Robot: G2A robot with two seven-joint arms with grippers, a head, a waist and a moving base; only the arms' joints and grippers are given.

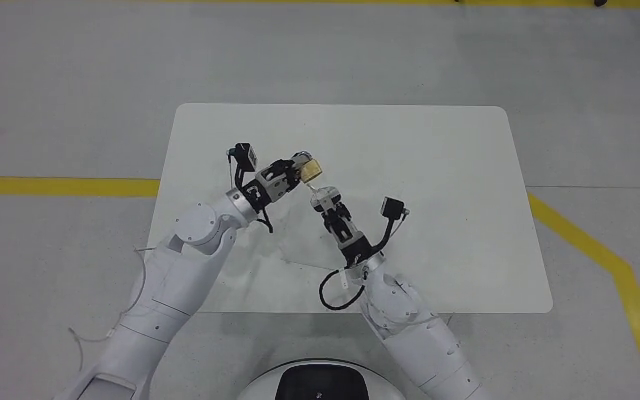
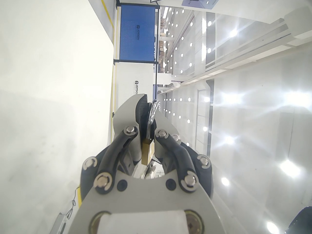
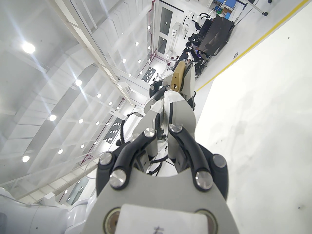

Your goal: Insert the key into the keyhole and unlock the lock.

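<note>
My left gripper [image 1: 297, 173] is clenched on the brass padlock [image 1: 311, 168], holding it above the white table [image 1: 450, 220], a little left of its middle. My right gripper [image 1: 321, 196], just on the near side, is pinched tight, with its tips at the padlock's keyhole end. I can just make out the key between them. The padlock body is blocky and smooth

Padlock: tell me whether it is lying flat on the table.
No, the left gripper has the padlock clamped and raised in the air.
</note>
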